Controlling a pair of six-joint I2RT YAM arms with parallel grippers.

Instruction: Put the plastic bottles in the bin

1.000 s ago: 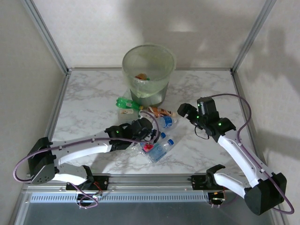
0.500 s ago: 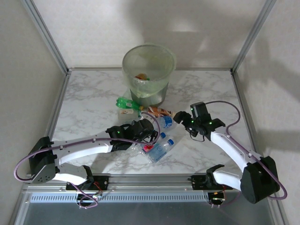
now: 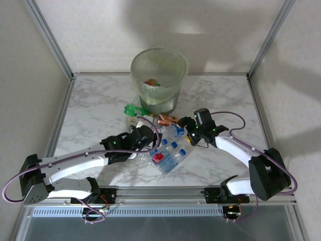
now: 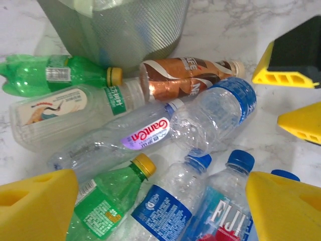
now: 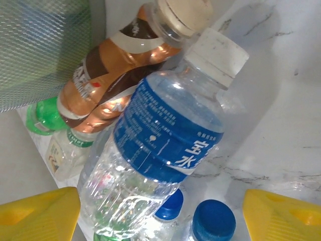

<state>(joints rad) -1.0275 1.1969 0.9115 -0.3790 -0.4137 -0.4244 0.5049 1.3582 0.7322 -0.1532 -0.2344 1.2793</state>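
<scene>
Several plastic bottles [image 3: 168, 145] lie in a heap on the marble table in front of the pale-green bin [image 3: 158, 75], which holds a few more. My left gripper [image 4: 158, 201] hangs open just above a green yellow-capped bottle [image 4: 108, 198], a blue-labelled bottle [image 4: 170, 203] and a FIJI bottle [image 4: 225, 213]. My right gripper [image 5: 160, 216] is open too, its yellow fingers [image 5: 283, 216] on either side of a clear bottle with a blue label and white cap [image 5: 165, 135]. A brown bottle [image 5: 115, 75] lies beside that one, against the bin [image 5: 45, 45].
A green bottle [image 4: 55, 73] and a white-labelled clear bottle [image 4: 60, 113] lie by the bin's foot. The two grippers are close together over the heap, left gripper [image 3: 149, 142] and right gripper [image 3: 184, 125]. Grey walls with metal frame posts [image 3: 50, 37] enclose the table.
My right arm has swung left and lowered from open table to the heap's right side. The left arm has drawn back slightly to the left.
</scene>
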